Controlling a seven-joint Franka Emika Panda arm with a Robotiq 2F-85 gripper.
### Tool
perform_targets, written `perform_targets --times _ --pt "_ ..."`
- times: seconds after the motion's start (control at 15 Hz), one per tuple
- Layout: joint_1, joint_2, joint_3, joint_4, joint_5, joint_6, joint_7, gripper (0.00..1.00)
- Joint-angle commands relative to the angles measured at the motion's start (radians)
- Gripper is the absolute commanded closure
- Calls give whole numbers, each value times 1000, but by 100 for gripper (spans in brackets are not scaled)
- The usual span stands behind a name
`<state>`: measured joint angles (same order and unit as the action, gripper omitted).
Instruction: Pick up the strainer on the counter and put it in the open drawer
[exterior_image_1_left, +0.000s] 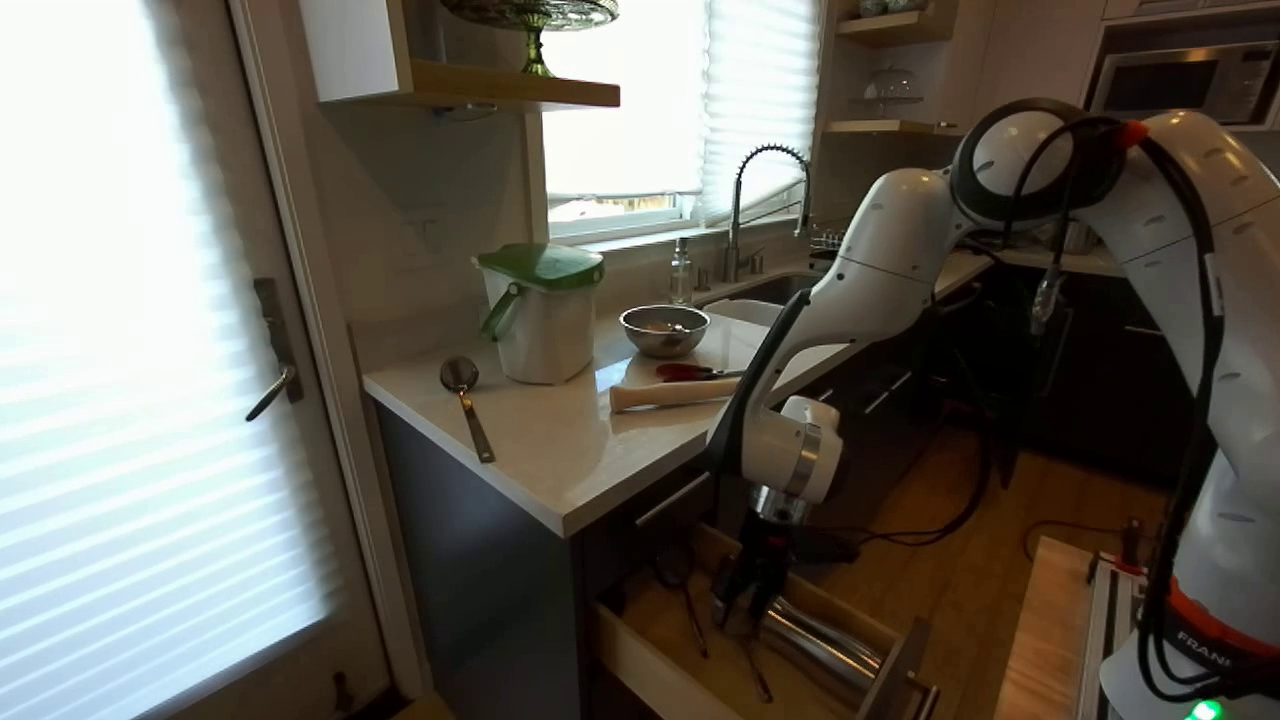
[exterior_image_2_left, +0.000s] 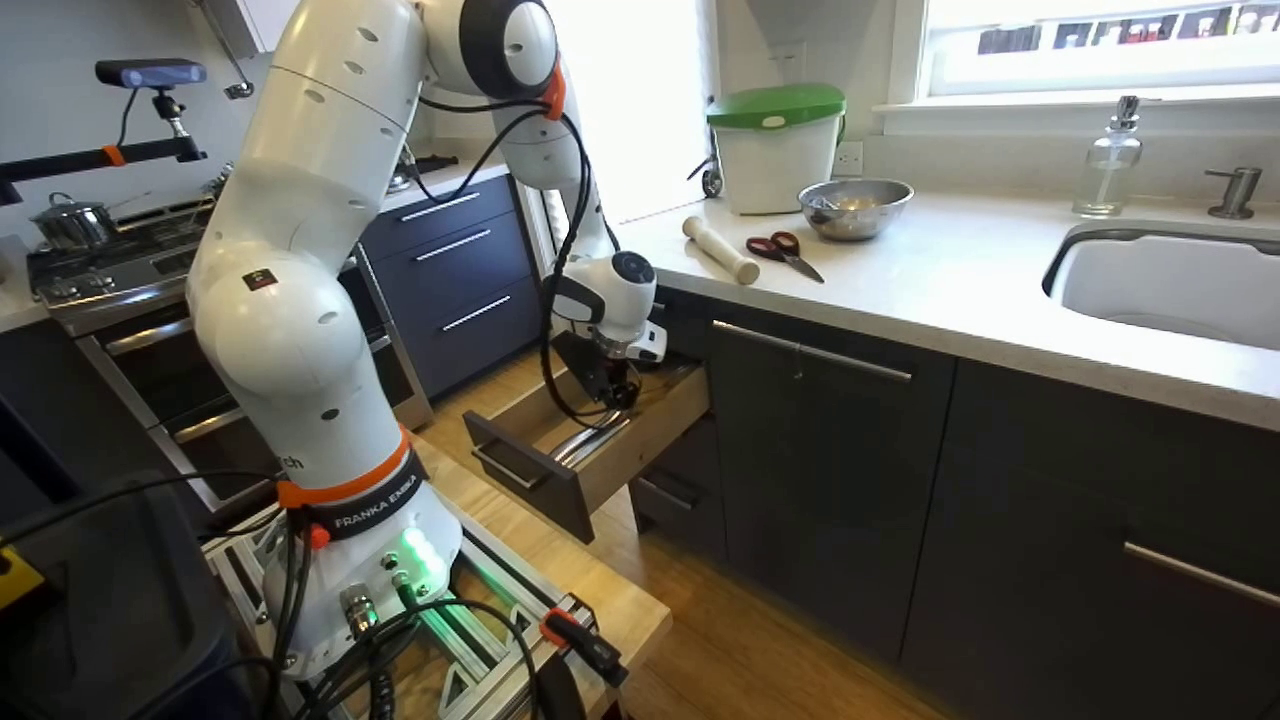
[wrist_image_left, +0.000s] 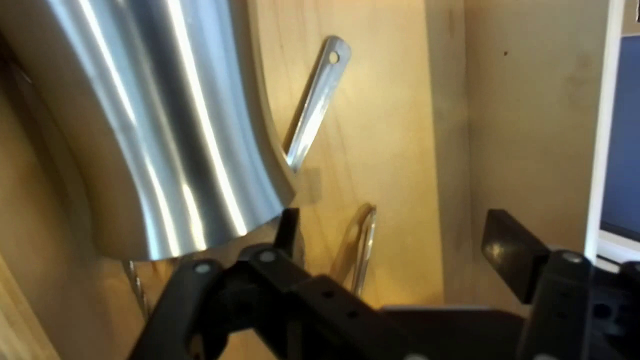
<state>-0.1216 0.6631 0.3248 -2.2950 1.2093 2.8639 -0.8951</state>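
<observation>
A dark round-headed utensil, likely the strainer (exterior_image_1_left: 674, 566), lies in the open drawer (exterior_image_1_left: 650, 672), its thin handle pointing toward the drawer front. Its mesh is too dark to make out. The drawer also shows in an exterior view (exterior_image_2_left: 648, 437). My gripper (exterior_image_1_left: 742, 606) is down in the drawer, beside the strainer; it shows small in an exterior view (exterior_image_2_left: 622, 396). In the wrist view my gripper (wrist_image_left: 395, 240) is open, fingers wide apart, with nothing between the tips. A thin metal handle (wrist_image_left: 366, 245) lies on the drawer floor below, apart from the fingers.
A shiny metal cylinder (wrist_image_left: 170, 125) lies in the drawer close to one finger, near a flat handle with a hole (wrist_image_left: 320, 100). On the counter are a ladle-like utensil (exterior_image_1_left: 460, 376), a green-lidded bin (exterior_image_1_left: 545, 330), a metal bowl (exterior_image_2_left: 855, 212), a rolling pin (exterior_image_2_left: 720, 249) and scissors (exterior_image_2_left: 785, 252).
</observation>
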Motion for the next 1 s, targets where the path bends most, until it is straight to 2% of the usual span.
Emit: perform_targets --times 0.0,0.27,0.6,0.93 --pt "-10 -111 28 -114 -10 -38 -38 0" --pt "0 -169 32 -182 -11 -59 0 0" --pt "38 -201 4 -265 -102 -101 118 0" --pt "40 -183 -25 -315 -180 -140 206 0"
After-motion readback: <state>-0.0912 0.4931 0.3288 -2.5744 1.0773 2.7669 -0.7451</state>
